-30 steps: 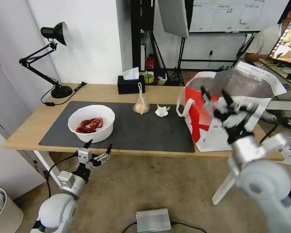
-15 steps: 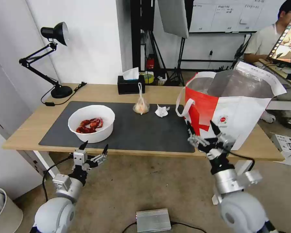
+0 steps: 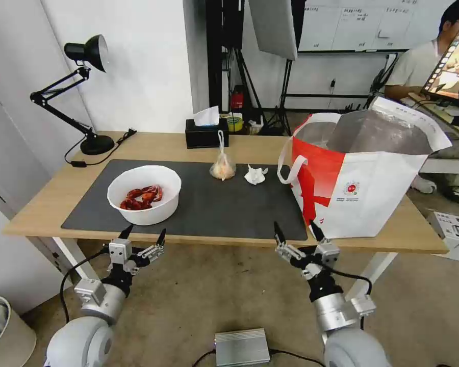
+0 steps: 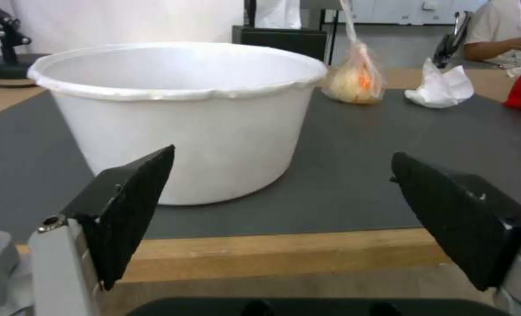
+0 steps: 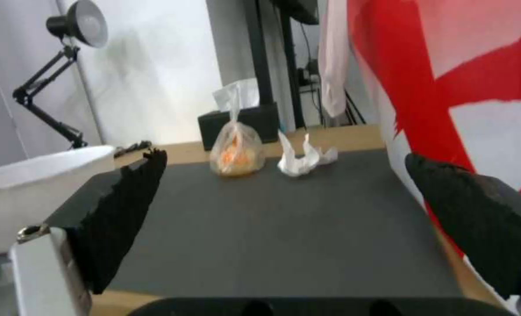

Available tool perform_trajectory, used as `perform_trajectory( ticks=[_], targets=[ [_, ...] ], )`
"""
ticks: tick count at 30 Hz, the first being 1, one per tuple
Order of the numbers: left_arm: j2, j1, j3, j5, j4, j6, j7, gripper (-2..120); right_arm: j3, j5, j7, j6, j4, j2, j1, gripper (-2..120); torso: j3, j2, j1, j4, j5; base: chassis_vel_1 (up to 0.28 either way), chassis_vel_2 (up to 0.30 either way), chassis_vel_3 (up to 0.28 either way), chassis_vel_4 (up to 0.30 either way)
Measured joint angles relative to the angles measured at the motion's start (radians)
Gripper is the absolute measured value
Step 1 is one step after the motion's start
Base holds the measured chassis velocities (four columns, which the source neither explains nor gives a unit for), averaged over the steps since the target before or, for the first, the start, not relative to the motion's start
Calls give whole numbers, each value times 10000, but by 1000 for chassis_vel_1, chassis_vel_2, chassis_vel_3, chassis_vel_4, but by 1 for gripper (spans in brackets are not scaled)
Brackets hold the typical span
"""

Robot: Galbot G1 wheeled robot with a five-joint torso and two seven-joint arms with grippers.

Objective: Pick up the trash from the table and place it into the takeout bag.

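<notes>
As things lie now, three bits of trash sit on the long light-wood surface [image 3: 46, 196] w/ its dark grey mat [image 3: 229, 209]. Left-centre of the head view: white round bowl of red crayfish shells [image 3: 144, 193]. Mid-frame, further back: small knotted clear bag of orange stuff [image 3: 223, 165], w/ a crumpled white tissue [image 3: 255, 175] just beside it. I'd judge none of these is bagged yet; can't see what's already inside the large boxy white-and-red takeout bag [image 3: 359, 186], standing open at right w/ foil lining showing.

Both arms hang low, just above the near edge of the surface. Left end effector [image 3: 142, 237] at lower left, released, fingers spread, empty, pointing at the bowl. Right end effector [image 3: 297, 233] at lower centre, also released & empty, aimed along the mat near the bag's corner.
</notes>
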Motion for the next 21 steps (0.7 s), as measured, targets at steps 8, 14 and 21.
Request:
perform_trajectory(
  ticks=[8, 14, 21],
  targets=[
    [-37, 157, -158, -30, -44, -55, 59, 100, -110, -190, -47, 87, -186, 145, -72, 100, 0, 0, 0, 0, 0, 0, 0, 0, 0],
    [-54, 290, -409, -47, -52, -11, 81, 100, -252, -358, -65, 126, -351, 232, -33, 100, 0, 0, 0, 1, 1, 0, 0, 0, 0],
    [-99, 333, -412, -47, 38, -63, 203, 100, -294, -418, -71, 140, -438, 260, 57, 100, 0, 0, 0, 0, 1, 0, 0, 0, 0]
  ],
)
